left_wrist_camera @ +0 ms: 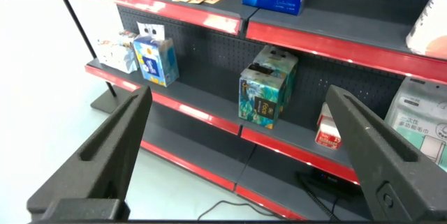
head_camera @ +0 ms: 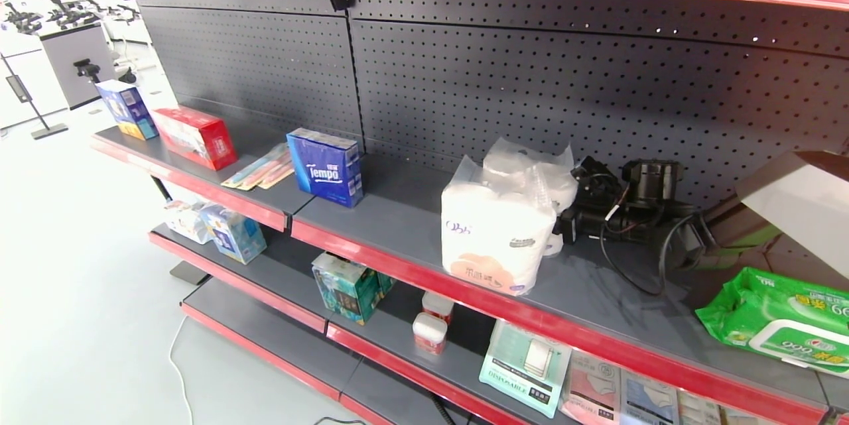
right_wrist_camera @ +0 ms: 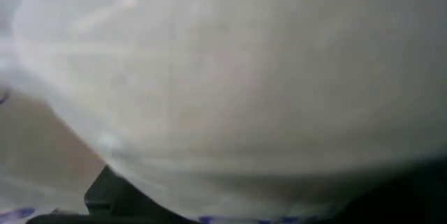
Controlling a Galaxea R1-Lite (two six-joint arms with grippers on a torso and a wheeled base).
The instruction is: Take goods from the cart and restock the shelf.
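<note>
Gaping wide, left claw (left_wrist_camera: pixel 239 97); right claw (head_camera: pixel 572 214) against tissue pack (head_camera: pixel 496 229).

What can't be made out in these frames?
- Right pincer: in the head view it is mostly hidden behind the tissue roll pack, so its grip state is unknown.
- Right wrist view: the pack's wrap is too close and blurred, so contact is unreadable.
- Green wipes pack: cut off by the head view's right edge.
- Red-and-white containers on the lower shelf: too small to identify.
</note>
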